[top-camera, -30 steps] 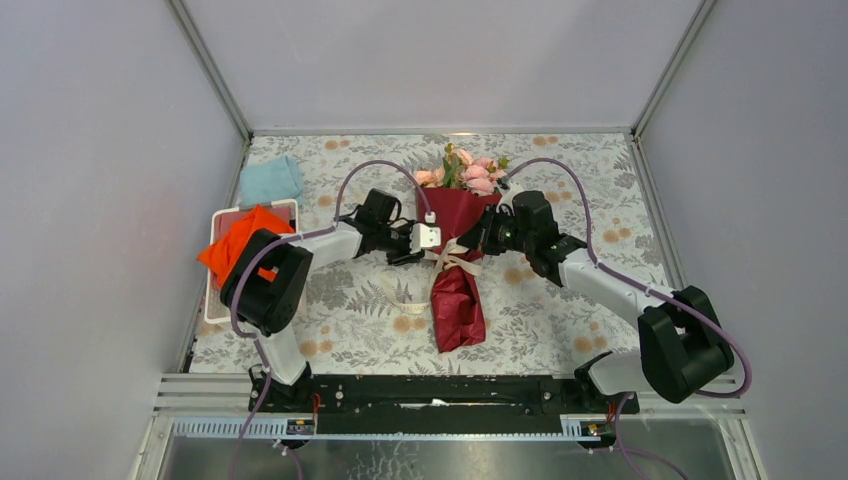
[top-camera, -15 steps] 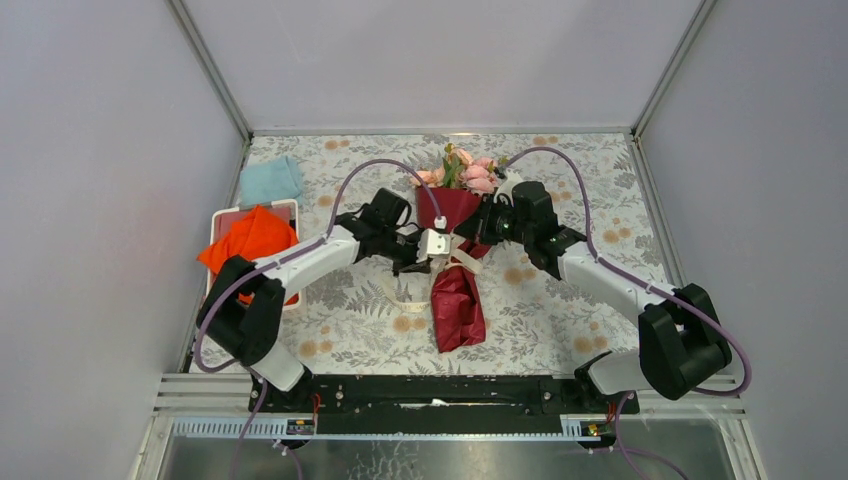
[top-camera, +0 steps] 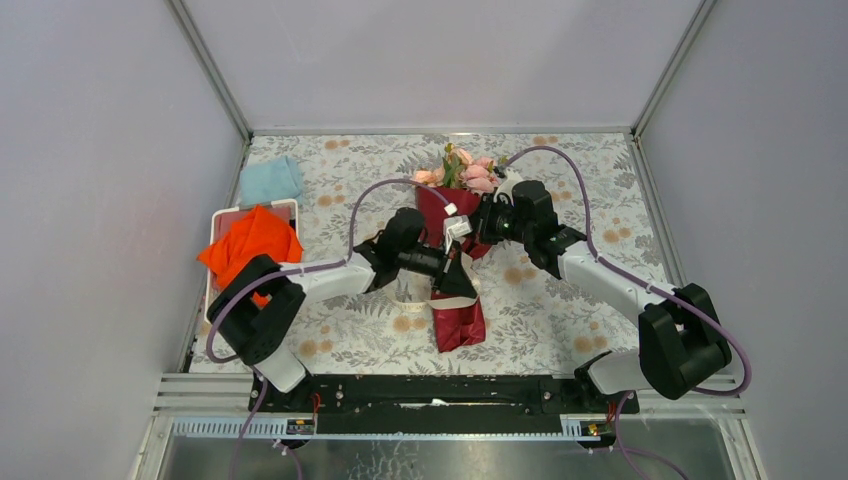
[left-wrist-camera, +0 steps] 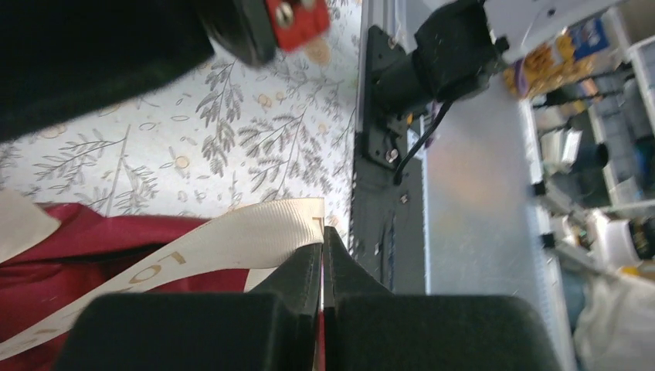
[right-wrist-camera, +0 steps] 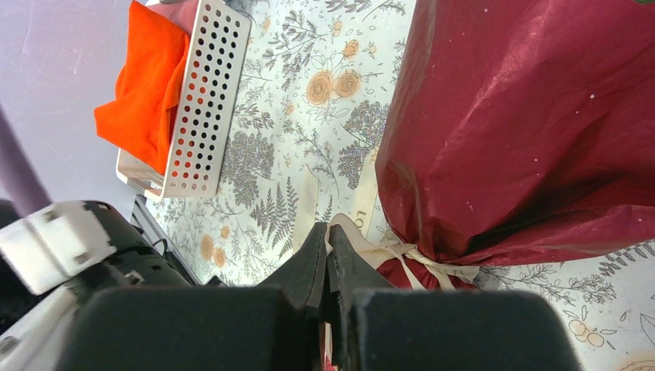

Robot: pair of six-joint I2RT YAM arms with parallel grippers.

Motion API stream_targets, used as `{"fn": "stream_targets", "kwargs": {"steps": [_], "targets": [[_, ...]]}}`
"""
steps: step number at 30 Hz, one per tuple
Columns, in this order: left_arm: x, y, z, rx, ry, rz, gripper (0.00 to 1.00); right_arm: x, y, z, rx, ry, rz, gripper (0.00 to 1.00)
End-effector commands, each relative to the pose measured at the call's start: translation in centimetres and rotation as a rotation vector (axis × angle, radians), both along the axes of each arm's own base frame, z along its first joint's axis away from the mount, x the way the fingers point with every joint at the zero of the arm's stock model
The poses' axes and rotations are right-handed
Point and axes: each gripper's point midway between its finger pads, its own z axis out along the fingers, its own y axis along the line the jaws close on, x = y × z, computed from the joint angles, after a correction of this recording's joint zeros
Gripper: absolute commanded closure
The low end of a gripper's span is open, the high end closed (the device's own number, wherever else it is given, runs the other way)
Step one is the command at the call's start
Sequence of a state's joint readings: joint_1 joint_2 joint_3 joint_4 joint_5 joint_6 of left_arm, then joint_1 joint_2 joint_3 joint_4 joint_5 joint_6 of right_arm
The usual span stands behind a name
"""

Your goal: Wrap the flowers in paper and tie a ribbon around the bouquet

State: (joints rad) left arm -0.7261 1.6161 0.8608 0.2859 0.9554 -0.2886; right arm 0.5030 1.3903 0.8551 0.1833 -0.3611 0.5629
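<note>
Bouquet [top-camera: 458,318] lies at the middle of the worktop [top-camera: 560,310], flowers [top-camera: 468,172] toward the far side, dark red paper [right-wrist-camera: 525,116] cinched at the waist by the ribbon [left-wrist-camera: 232,243]. Left tool [left-wrist-camera: 322,238] clamped tight on a ribbon end, above the bouquet. Right tool [right-wrist-camera: 327,232] also closed, pinching a second ribbon strand just beside the knot.
</note>
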Motion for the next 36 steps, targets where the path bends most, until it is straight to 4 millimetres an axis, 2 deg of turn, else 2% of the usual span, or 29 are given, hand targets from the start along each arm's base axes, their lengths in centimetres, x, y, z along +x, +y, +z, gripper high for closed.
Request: {"fn": "stream_targets", "kwargs": {"steps": [1,5,7,8,9,11,12,14,17,19,21,24,26,29,33,36], "targets": [[1.7,-3.4,4.9,-0.195,0.055,0.157,1.0,0.7,0.1,2.6,0.024,-0.056,0.008,1.0],[3.2,-4.3,6.0,-0.252,0.037,0.267,1.0,0.7,0.0,2.4,0.021,-0.051,0.003,1.0],[3.1,-4.4,5.5,-0.238,0.022,0.271,1.0,0.7,0.0,2.5,0.021,-0.052,0.003,1.0],[2.9,-4.2,4.6,-0.21,0.008,0.276,0.97,0.7,0.0,2.4,0.021,-0.051,0.003,1.0],[2.9,-3.8,3.4,-0.173,-0.011,0.286,0.85,0.7,0.0,2.4,0.02,-0.052,0.004,1.0],[3.1,-2.5,1.3,-0.091,-0.093,0.299,0.54,0.7,0.0,2.3,0.017,-0.048,0.004,1.0],[3.2,-1.8,0.7,-0.053,-0.164,0.287,0.44,0.7,-0.1,2.3,0.015,-0.049,0.005,1.0],[3.0,-0.4,0.4,0.004,-0.312,0.237,0.27,0.6,-0.2,2.2,0.005,-0.051,0.01,1.0],[2.5,1.5,0.4,0.068,-0.549,0.118,0.13,0.4,-0.2,2.1,-0.007,-0.052,0.023,1.0],[2.5,2.9,0.6,0.11,-0.684,0.053,0.12,0.2,-0.1,2.1,-0.009,-0.055,0.031,1.0],[3.5,4.7,1.4,0.133,-0.741,0.069,0.13,-0.1,0.4,2.3,-0.008,-0.068,0.049,1.0],[5.8,8.1,2.6,0.124,-0.641,0.169,0.21,-0.9,1.9,2.7,-0.015,-0.097,0.084,1.0],[7.2,10.3,1.8,0.148,-0.536,0.247,0.29,-1.4,3.4,3.1,-0.012,-0.115,0.117,1.0],[9.2,12.8,0.6,0.174,-0.536,0.353,0.34,-2.0,5.3,2.7,-0.04,-0.144,0.135,1.0],[13.3,16.1,0.1,0.232,-0.616,0.552,0.35,-3.6,8.3,0.6,-0.06,-0.153,0.213,0.91],[15.5,18.5,0.0,0.287,-0.694,0.661,0.35,-5.5,10.4,-1.2,-0.126,-0.167,0.329,0.73]]}}
